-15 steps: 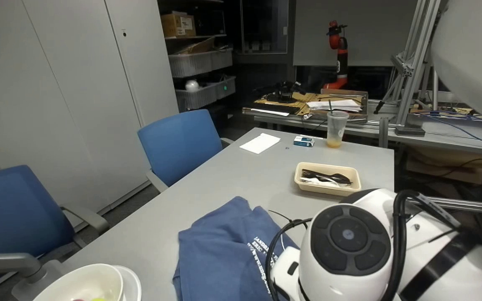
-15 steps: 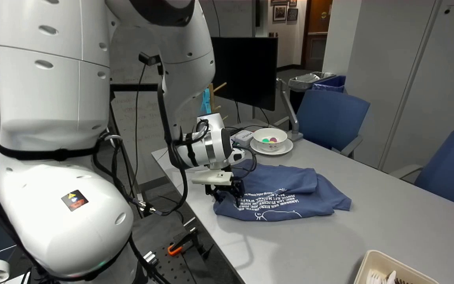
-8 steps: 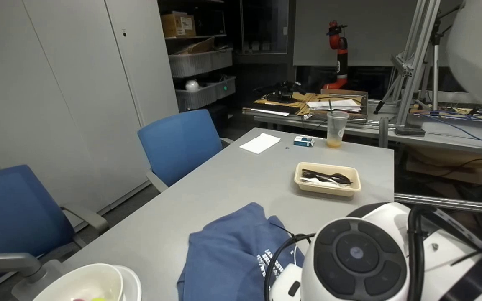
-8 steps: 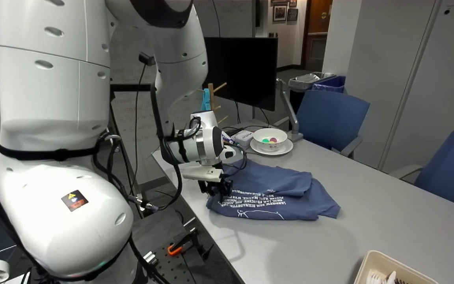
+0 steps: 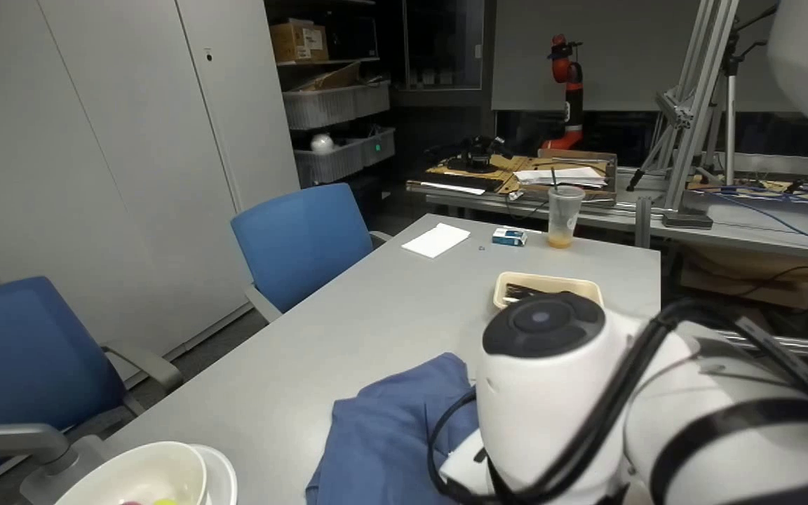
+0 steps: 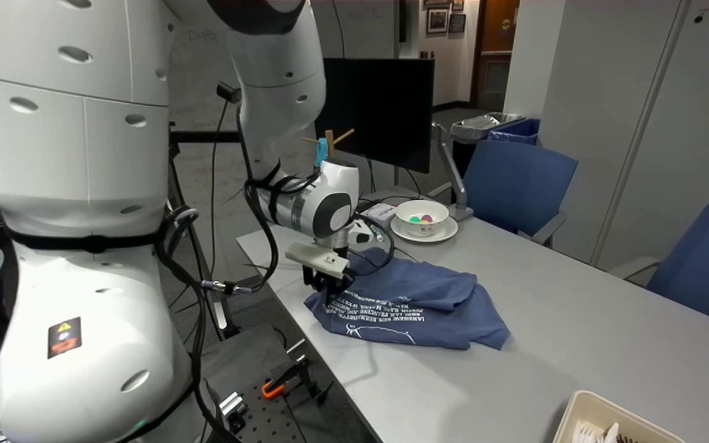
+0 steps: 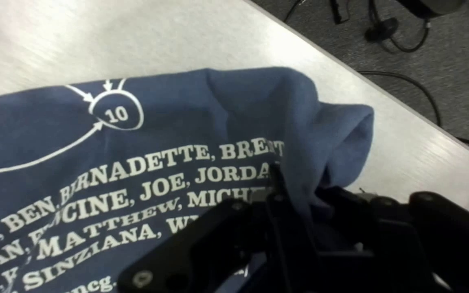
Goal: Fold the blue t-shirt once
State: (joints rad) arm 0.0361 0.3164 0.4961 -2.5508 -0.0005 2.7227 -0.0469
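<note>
Claw (image 7: pixel 301 187), wrist view: pinching bunched fold of blue t-shirt (image 7: pixel 165 130) near edge of table (image 7: pixel 136 36); loose flap juts past tips. Judged step: starting fold. I'd lift cloth first, sweep over printed side, lay flat, then release.

Exterior view: forearm (image 6: pixel 284 92) hangs steeply, claw low at shirt's robot-side end; rest lies rumpled on table, likely to drag if pulled low.

Exterior view: white wrist (image 5: pixel 537 403) hides claw; shirt shows beside it.

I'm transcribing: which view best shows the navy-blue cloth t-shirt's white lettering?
The wrist view: the white lettering is large and legible, though the black gripper hides part. In an exterior view the lettering is small, upside down; in an exterior view the t-shirt shows none.
</note>
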